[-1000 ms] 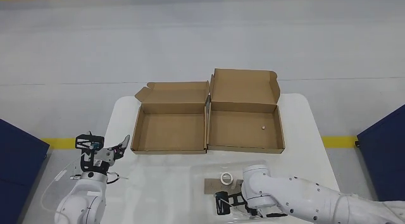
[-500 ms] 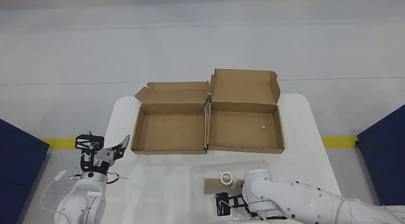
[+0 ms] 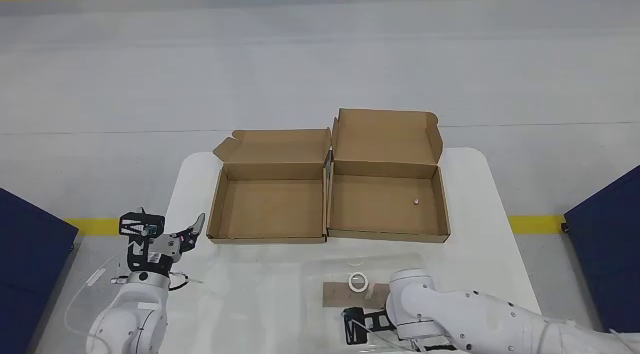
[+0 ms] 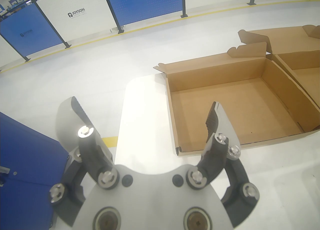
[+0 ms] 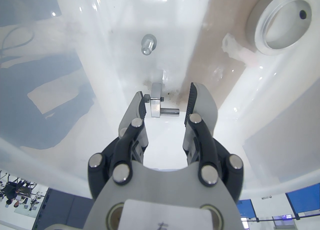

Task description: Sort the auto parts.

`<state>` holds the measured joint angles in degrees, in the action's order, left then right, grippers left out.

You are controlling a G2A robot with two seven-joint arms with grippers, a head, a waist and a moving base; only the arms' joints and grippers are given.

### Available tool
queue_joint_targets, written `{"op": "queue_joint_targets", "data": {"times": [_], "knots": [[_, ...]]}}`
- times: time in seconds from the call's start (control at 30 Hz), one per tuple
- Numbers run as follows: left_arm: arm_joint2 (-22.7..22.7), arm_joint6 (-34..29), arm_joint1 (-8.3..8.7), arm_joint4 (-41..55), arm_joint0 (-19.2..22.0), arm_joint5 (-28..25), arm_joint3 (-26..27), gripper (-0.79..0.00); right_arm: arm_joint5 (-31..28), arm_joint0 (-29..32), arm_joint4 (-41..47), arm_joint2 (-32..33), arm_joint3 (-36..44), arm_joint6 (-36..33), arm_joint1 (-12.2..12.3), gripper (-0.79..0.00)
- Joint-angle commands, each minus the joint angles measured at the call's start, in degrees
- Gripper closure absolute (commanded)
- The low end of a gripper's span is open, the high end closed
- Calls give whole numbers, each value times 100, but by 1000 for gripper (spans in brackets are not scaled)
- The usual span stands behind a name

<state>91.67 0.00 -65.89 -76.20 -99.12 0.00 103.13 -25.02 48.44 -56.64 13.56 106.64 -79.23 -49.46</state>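
top view: my left gripper [image 3: 168,234] hangs over the left edge of the white table [image 3: 250,284], jaws spread wide with nothing in them. my right gripper [image 3: 352,326] is down in the clear tray [image 3: 450,266] at the near edge, right of centre. a metal ring [image 3: 357,280] lies in the tray just on the far side of it. two open cardboard boxes sit side by side at the far side of the table. the left box [image 3: 268,209] shows bare floor, and the right box [image 3: 380,209] holds one small pale part [image 3: 416,197] near its right wall.

left wrist view: my left gripper [image 4: 143,105] has its fingers far apart and grips nothing. the left box [image 4: 237,105] stands on the table [image 4: 140,90] just beyond it.

right wrist view: my right gripper [image 5: 166,93] is partly open around a flanged pin [image 5: 156,104] lying on the tray [image 5: 175,3] floor. one pad [image 5: 143,105] touches the pin's short end, the other pad [image 5: 190,100] stands just clear of the shaft tip, so i do not clamp it. a bolt [image 5: 148,44] lies farther on, apart from the pin. the metal ring [image 5: 280,20] rests well to the side.
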Motion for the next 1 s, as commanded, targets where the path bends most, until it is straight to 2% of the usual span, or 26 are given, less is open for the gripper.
{"op": "queue_joint_targets", "data": {"times": [0.0,0.83,0.9,0.93,0.97], "knots": [[0,0,0,0,0,0,0,-785,-22,30,-5,20,-5,19,8,-357],[0,0,0,0,0,0,0,-785,-25,0,-71,-144,-163,22,-64,-342],[0,0,0,0,0,0,0,-785,-16,8,-90,-149,-182,13,-77,-265],[0,0,0,0,0,0,0,-785,-5,12,-103,-152,-187,1,-84,-194],[0,0,0,0,0,0,0,-785,5,15,-112,-155,-192,-8,-91,0]]}}
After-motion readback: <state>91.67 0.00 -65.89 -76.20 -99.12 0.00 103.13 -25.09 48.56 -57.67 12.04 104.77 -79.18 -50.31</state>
